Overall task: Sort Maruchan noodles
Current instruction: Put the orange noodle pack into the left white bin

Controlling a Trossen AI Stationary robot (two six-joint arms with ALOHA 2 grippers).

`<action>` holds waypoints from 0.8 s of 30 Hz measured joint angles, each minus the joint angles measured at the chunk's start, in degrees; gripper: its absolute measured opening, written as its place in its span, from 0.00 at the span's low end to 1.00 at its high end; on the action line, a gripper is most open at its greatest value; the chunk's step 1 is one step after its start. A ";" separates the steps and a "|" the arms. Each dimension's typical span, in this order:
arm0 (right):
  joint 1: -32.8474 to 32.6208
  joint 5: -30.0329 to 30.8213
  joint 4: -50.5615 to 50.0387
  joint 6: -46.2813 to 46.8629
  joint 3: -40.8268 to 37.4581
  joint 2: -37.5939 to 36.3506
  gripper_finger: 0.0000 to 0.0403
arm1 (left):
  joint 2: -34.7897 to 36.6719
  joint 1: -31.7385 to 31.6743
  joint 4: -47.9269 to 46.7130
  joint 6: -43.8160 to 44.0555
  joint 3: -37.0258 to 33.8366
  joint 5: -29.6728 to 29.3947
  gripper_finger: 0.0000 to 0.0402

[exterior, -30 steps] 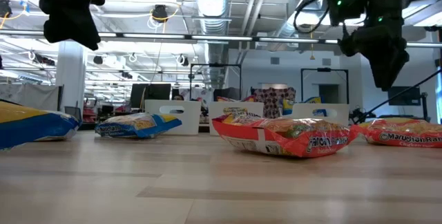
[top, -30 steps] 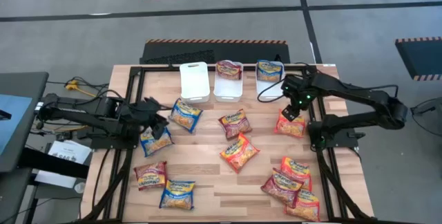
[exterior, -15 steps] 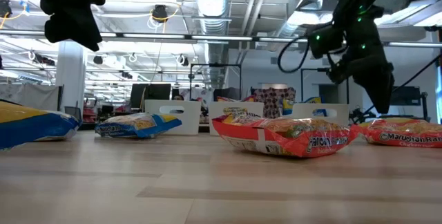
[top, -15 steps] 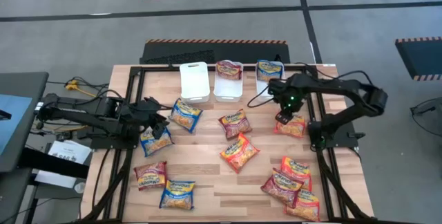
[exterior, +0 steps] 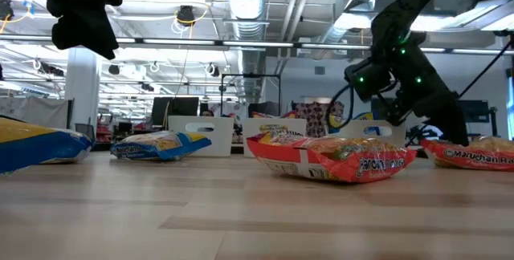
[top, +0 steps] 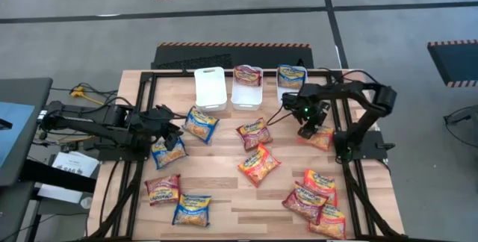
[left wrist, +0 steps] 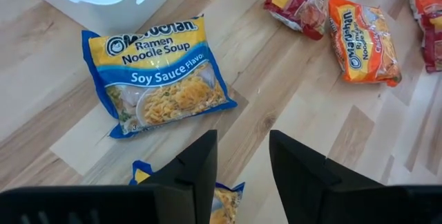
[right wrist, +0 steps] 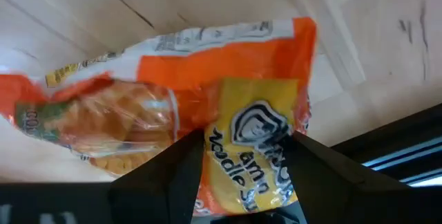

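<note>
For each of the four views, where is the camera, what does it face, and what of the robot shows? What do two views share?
High: overhead, straight down on table; both arms.
Low: table height, level across; right gripper by orange packet.
Left wrist: on left arm, facing blue packet; left gripper open.
Right wrist: on right arm, right gripper open, close over orange packet.
Shared: high and right wrist show that orange packet.

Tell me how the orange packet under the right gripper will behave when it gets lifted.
The orange packet looks crinkly and glossy, so probably slippery. It lies flat, so it's unlikely to roll. The right gripper, open over it, may crack the likely brittle noodles.
</note>
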State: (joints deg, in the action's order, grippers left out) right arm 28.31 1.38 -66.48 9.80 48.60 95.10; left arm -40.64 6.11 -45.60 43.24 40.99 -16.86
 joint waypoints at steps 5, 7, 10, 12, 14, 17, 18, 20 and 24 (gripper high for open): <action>-1.62 -0.36 -0.19 -0.84 0.03 2.69 0.51 | 0.00 0.00 0.00 0.04 0.00 -0.04 0.29; -2.11 -0.40 -0.22 -0.88 0.00 3.39 0.47 | 0.00 0.00 0.00 0.03 -0.02 -0.04 0.29; -2.56 -0.60 -0.12 -0.85 -0.09 3.47 0.39 | 0.00 0.00 -0.02 0.04 -0.02 -0.04 0.29; -2.84 -0.78 0.02 -0.23 -0.11 3.36 0.34 | 0.00 0.00 0.00 0.06 -0.02 -0.04 0.29; -2.84 -1.00 0.02 0.20 -0.16 3.20 0.28 | 0.00 0.00 0.00 0.07 -0.02 -0.04 0.29; -2.85 -1.45 -0.28 0.75 -0.14 3.10 0.21 | 0.00 0.00 0.00 0.07 -0.02 -0.06 0.29; -2.84 -1.48 -0.45 1.20 -0.12 3.10 0.19 | 0.00 0.00 0.00 0.07 -0.02 -0.05 0.29; -2.84 -1.46 -0.87 2.07 -0.12 3.10 0.15 | 0.00 0.00 0.00 0.09 -0.02 -0.04 0.29; -3.05 -1.56 -2.53 2.40 0.64 3.23 0.09 | 0.00 0.00 0.00 0.09 -0.02 -0.04 0.29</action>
State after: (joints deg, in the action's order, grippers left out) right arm 25.26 -0.18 -69.01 12.21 49.24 98.32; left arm -40.64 6.11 -45.60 43.33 40.97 -16.91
